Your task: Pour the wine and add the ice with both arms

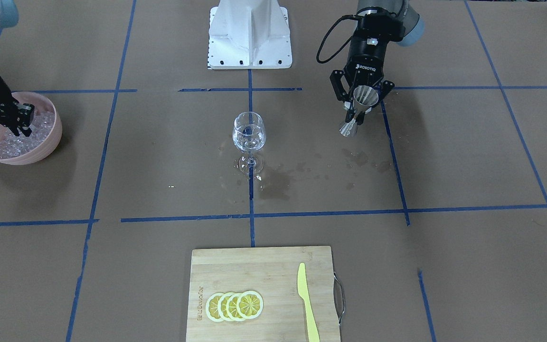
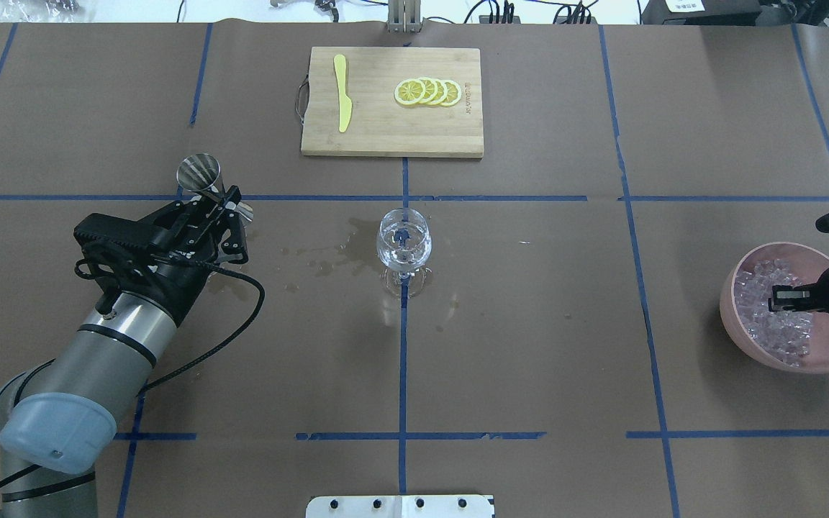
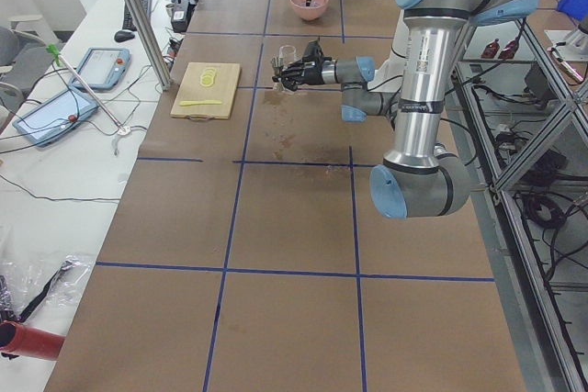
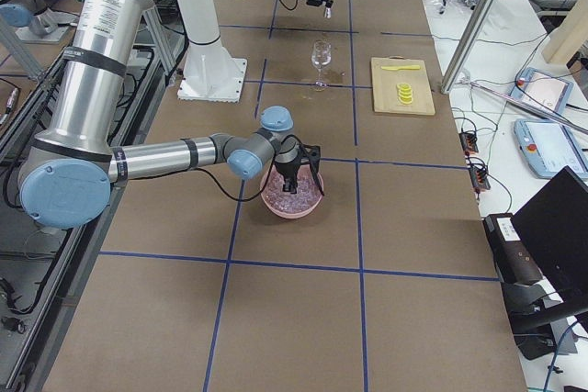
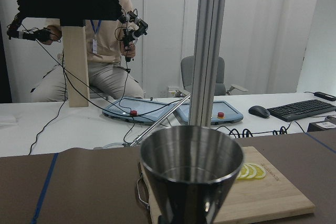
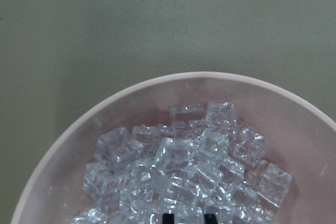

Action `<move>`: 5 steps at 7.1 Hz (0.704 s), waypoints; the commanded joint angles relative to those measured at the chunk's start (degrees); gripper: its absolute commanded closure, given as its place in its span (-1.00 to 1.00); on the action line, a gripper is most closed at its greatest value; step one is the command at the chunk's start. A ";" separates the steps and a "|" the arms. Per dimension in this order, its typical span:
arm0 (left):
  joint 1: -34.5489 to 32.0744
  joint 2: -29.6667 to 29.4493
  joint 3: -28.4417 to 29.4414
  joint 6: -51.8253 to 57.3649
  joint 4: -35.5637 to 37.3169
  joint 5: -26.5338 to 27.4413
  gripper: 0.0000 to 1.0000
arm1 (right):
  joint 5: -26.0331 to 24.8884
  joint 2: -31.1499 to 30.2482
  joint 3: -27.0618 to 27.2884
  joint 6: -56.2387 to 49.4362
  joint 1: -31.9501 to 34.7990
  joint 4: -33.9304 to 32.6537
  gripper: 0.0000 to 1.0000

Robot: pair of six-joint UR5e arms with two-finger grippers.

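My left gripper (image 1: 360,102) is shut on a steel jigger (image 1: 359,108), held tilted above the table to the robot's left of the wine glass (image 1: 249,133). The jigger also shows in the overhead view (image 2: 201,175) and stands at the bottom middle of the left wrist view (image 5: 191,174). The clear glass (image 2: 404,237) stands upright at the table's middle. My right gripper (image 1: 22,124) reaches down into the pink bowl (image 1: 41,151) of ice (image 1: 41,126). In the right wrist view its fingertips (image 6: 169,217) stand a cube's width apart in the ice (image 6: 184,156), with a cube between them.
Wet stains (image 1: 278,183) spread on the brown paper around the glass's foot. A wooden cutting board (image 1: 264,270) with lemon slices (image 1: 234,305) and a yellow knife (image 1: 306,301) lies at the operators' edge. The white pedestal base (image 1: 249,35) stands at the robot's side.
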 commanded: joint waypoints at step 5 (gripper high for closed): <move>0.09 7.22 0.44 -9.74 0.00 0.00 1.00 | 7.29 -1.04 5.70 -0.31 6.99 -0.27 1.00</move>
